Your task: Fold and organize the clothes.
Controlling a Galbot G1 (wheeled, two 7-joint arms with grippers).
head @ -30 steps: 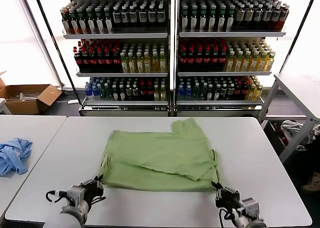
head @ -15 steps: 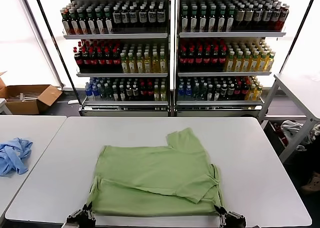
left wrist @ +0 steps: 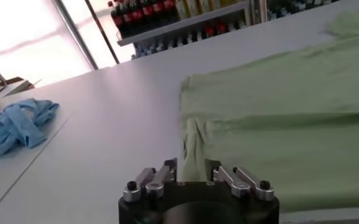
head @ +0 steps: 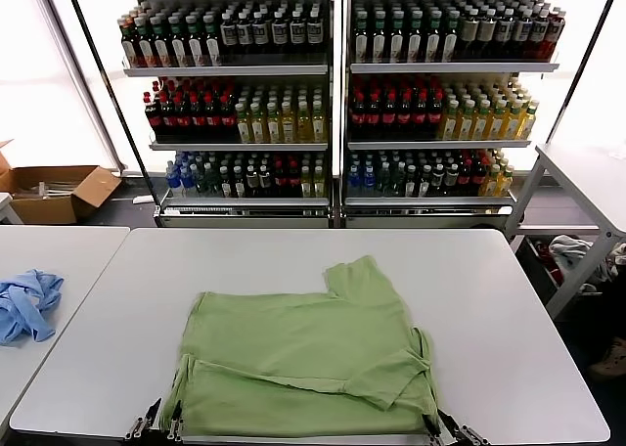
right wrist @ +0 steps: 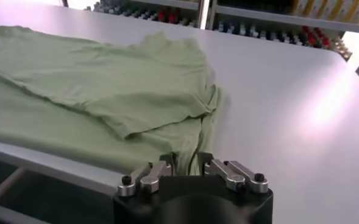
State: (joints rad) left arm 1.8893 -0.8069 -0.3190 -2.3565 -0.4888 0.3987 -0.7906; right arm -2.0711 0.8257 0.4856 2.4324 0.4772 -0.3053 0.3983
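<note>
Both claws, the left gripper (left wrist: 191,171) and right gripper (right wrist: 187,163), have pulled the green T-shirt (head: 303,353) to the table (head: 509,299) edge and now seem to be opening, letting go.

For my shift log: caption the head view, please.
Both grippers, left and right, at the near hem of a half-folded light green cotton T-shirt.
</note>
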